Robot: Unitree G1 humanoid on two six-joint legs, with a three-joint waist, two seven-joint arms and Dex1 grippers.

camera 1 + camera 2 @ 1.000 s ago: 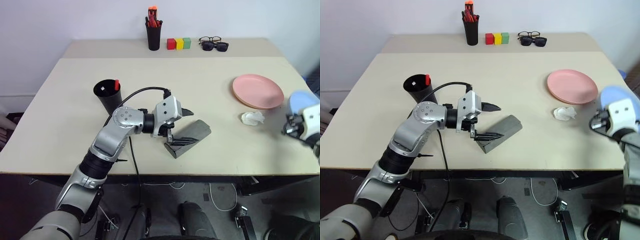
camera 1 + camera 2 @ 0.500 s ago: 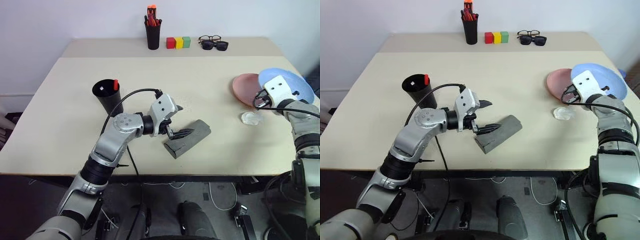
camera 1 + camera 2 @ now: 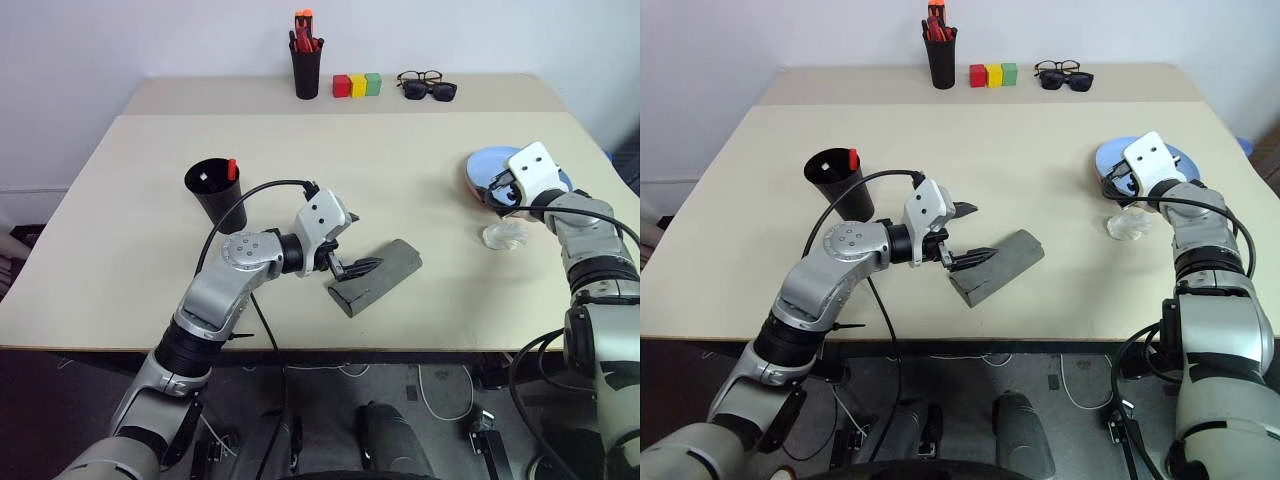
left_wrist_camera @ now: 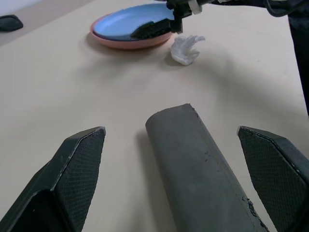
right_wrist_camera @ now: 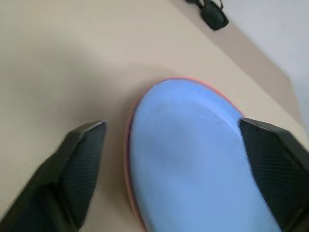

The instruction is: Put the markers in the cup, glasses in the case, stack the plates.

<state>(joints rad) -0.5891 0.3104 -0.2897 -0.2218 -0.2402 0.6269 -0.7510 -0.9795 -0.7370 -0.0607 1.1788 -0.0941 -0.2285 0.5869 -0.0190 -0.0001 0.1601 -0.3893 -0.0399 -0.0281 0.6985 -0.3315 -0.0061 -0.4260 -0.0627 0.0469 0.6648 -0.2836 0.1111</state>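
White wall behind; a beige table [image 3: 400,180] is carrying the whole lot. Leftmost, the black cup [image 3: 214,192] is standing upright with a red-capped marker [image 3: 232,169] and a white one showing inside. At the back edge, a pen holder [image 3: 307,66] of red-orange pens, three coloured blocks [image 3: 358,86], then spare glasses with sunglasses [image 3: 429,88] are sitting well apart from the work. Near centre, the left gripper [image 3: 352,240] is hovering with fingers spread wide on either side of the grey case's end, and the case [image 3: 376,276] is lying closed on the table. The wire-rimmed glasses are not visible; presumably inside. A crumpled white scrap [image 3: 503,235] is lying just beside the plates. Rightmost, the blue plate [image 5: 193,159] is resting on the pink plate [image 4: 126,44], and the right gripper [image 3: 1118,186] is hanging over its near rim, fingers parted, gripping nothing. Risk: a low withdrawal of the right gripper could be catching the rim and sliding the blue plate off; the left fingers could be nudging the case toward the table edge.
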